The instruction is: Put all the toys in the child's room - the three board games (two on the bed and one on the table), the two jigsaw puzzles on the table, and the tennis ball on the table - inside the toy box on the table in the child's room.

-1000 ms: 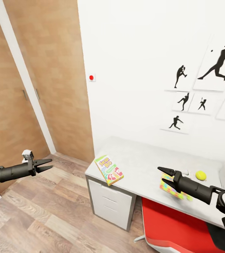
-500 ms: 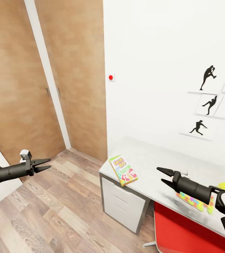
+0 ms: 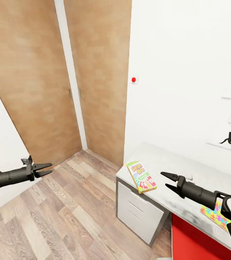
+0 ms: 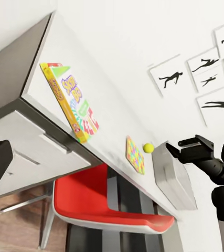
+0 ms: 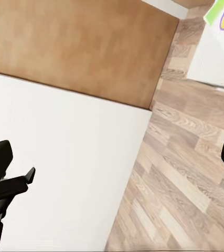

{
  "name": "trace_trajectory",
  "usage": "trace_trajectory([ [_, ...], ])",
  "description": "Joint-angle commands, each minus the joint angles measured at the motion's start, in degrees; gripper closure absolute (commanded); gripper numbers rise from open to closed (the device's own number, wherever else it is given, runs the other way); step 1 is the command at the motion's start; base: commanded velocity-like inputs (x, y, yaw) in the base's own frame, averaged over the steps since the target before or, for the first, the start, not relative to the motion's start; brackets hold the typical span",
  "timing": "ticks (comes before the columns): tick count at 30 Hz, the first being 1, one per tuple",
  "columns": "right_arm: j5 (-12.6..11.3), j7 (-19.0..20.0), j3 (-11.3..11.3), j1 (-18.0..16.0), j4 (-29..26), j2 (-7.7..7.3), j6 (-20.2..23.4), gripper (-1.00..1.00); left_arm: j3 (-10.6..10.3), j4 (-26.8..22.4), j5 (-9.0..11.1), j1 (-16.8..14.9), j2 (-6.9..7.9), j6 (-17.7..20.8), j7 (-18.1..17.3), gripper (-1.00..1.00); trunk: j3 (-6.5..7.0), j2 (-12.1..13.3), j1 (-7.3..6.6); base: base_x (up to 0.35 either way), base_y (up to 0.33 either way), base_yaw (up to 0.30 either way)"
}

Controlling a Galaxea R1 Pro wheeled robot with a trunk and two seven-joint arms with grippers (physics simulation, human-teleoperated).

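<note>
My left tool (image 3: pixel 45 168) hangs over the wood-plank floor (image 3: pixel 68 216), its prongs spread and holding nothing. My right tool (image 3: pixel 168 180) reaches over the near edge of the bench (image 3: pixel 173 164), also spread and empty. On the bench I count one board game, the Skip-Bo box (image 3: pixel 141 176), lying flat near the corner; one jigsaw puzzle (image 3: pixel 216 214) further along, partly behind my right arm; one tennis ball (image 4: pixel 148 148) just beside that puzzle; and one toy box (image 4: pixel 172 176) beyond the ball. One red chair (image 4: pixel 98 202) sits under the bench.
</note>
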Motion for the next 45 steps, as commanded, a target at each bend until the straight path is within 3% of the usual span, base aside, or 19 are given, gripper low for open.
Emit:
trace_trajectory([
  [1, -0.3, -0.3, -0.1, 0.0, 0.0, -0.01, 0.2, -1.0, 0.0, 0.0, -0.1, -0.1, -0.01, 0.6, -0.2, -1.0, -0.13, -0.1, 0.03, -0.028, 0.0, 0.293],
  [45, -0.3, -0.3, 0.1, 0.0, 0.0, -0.01, 0.2, -1.0, -0.3, 0.0, 0.0, -0.1, -0.04, 0.5, -0.2, -1.0, -0.13, -0.1, 0.03, -0.028, 0.0, 0.293],
])
